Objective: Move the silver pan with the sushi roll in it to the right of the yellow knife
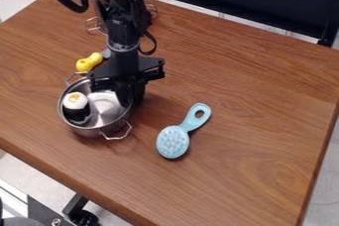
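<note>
Silver-coloured metal formed the pot (84, 130), which stood upright on the wood-grain table (258, 136). In the camera view, the pot was located left of centre, with one wire handle at its upper-left rim and a second at its lower-right rim. The black gripper (130, 96) hung at the right-hand side of the pot, close to the rim; contact with the rim could not be confirmed. Whether the claw was spread, pressed together or pinching anything could not be determined. The arm (123, 34) entered from the top edge, left of centre, and ran down to the gripper.

A toy sushi piece (76, 102) was seated inside the pot, toward the left wall. It had a white top with an orange patch and a black lower part. A yellow object (88, 62) with a grey end lay on the table just beyond the upper-left handle. Farther back, thin wire loops (92, 24) showed beside the arm, the item between them being largely hidden.

A light-blue brush (173, 142) lay to the right of the pot and apart from it. Its bristled head faced upward, and its handle, which had a hole, pointed toward the upper right.
</note>
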`<state>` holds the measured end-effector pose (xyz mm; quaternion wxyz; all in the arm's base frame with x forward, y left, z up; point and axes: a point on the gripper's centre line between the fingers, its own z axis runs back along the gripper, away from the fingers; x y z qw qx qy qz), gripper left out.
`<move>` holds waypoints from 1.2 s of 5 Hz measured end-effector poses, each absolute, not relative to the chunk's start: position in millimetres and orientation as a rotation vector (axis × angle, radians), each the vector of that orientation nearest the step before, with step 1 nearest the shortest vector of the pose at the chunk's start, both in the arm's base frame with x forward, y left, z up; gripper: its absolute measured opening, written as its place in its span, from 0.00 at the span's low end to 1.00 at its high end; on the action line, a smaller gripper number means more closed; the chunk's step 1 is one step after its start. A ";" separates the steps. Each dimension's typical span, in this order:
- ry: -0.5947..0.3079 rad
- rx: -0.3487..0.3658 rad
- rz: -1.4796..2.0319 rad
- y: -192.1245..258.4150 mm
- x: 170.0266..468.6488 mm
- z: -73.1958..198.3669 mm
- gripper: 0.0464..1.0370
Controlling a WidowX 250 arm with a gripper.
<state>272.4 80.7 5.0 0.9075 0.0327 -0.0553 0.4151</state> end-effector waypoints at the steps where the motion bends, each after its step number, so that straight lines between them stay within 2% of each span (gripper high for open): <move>1: -0.078 0.077 0.889 82.2 276.4 13.0 0.03; 2: -0.054 0.108 0.956 80.6 282.8 12.5 0.01; 3: -0.093 0.105 1.065 80.8 294.0 16.4 0.01; 6: -0.062 0.188 1.249 69.8 318.7 10.3 0.01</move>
